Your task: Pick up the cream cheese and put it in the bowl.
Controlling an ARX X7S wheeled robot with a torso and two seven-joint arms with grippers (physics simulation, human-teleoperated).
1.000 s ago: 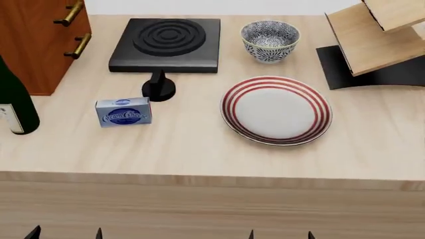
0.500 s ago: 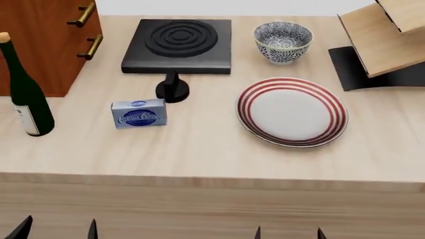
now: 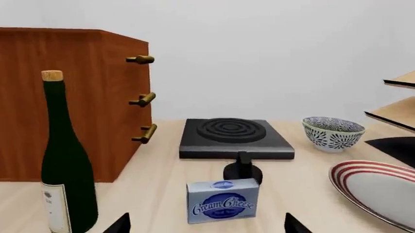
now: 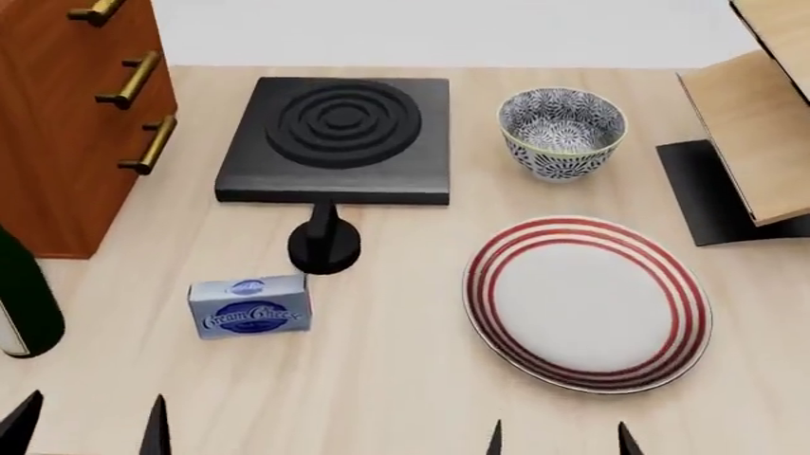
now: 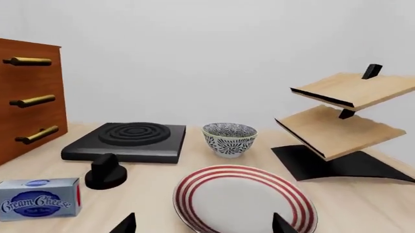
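Sitting on its long side on the left half of the table, the cream cheese rests just near of a black knob, with the stove beyond that. It looks like a light, stiff little carton with flat faces, so I'd judge it easy to lift but apt to skid or tip on the smooth wood if nudged off centre. The safest hold seems to be across its two broad faces, front and back, pinched at mid-length. The knob stands close behind it, so fingers coming down on the far side have little room.

The bowl is far and to the right, beyond the plate, well apart from the box. It's deep, and the box should drop in readily.

The left gripper and right gripper show only as dark fingertips at the near edge, spread wide and holding nothing; the left one is nearer the box.

The head view gives the layout from above. The left wrist view adds the bottle at full height, just left of the box, and the cabinet behind it. The right wrist view alone shows the red dot on the box's end and the full tiered rack at far right.
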